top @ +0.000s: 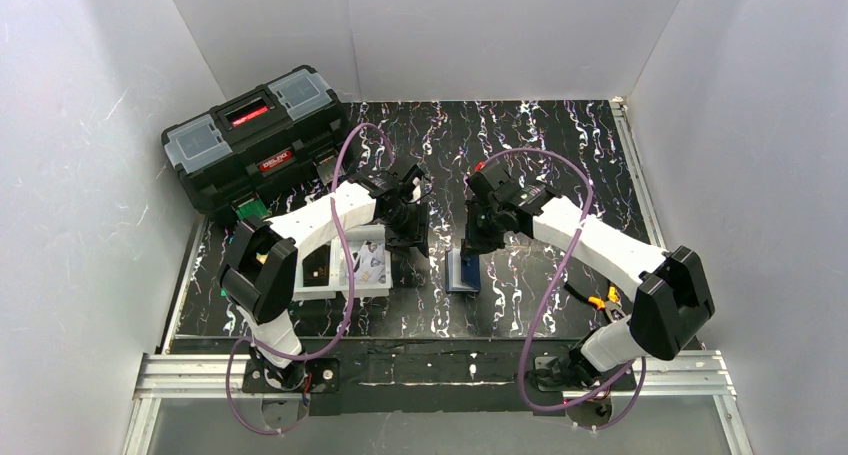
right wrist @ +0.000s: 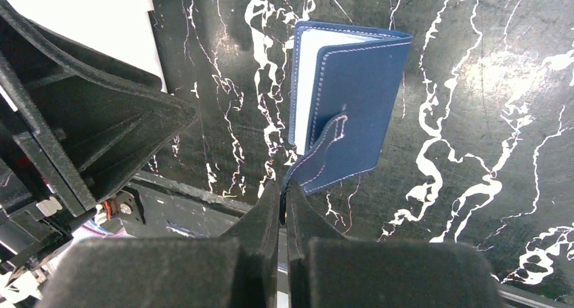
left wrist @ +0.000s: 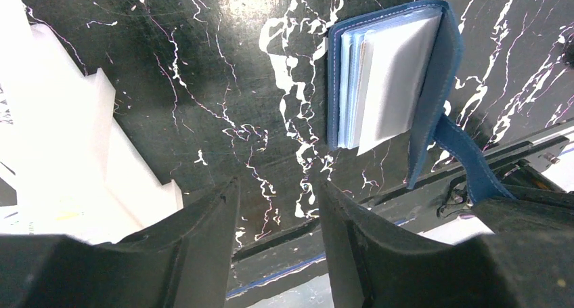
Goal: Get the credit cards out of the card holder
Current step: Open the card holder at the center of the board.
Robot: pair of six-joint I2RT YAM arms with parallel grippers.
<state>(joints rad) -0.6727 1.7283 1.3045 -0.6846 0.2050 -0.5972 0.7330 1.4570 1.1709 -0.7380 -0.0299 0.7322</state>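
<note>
1. Card holder [right wrist: 352, 112] is lying on the black marbled table [top: 520, 135] near the middle, between the two arms, just right of the white tray [top: 345, 275]
2. It is looking navy blue with pale stitching, a soft bifold; the cover is standing partly lifted, showing a stack of pale clear pockets [left wrist: 382, 71]; the credit cards are not showing in any view, probably sitting hidden in those pockets
3. Right gripper [right wrist: 284, 200] is pinching the holder's strap [right wrist: 318, 152], fingers pressed together on it
4. Left gripper [left wrist: 277, 193] is hovering over bare table just left of the holder; fingers spread, nothing between them
5. Handling, judging only: the holder is looking light and floppy, likely dragging or lifting if a card is tugged, so the strap grip is probably serving as the anchor; the pockets are looking slick; the cards should be thin and stiff, so best taken by an exposed edge at a pocket mouth, pulling flat along the pocket
</note>
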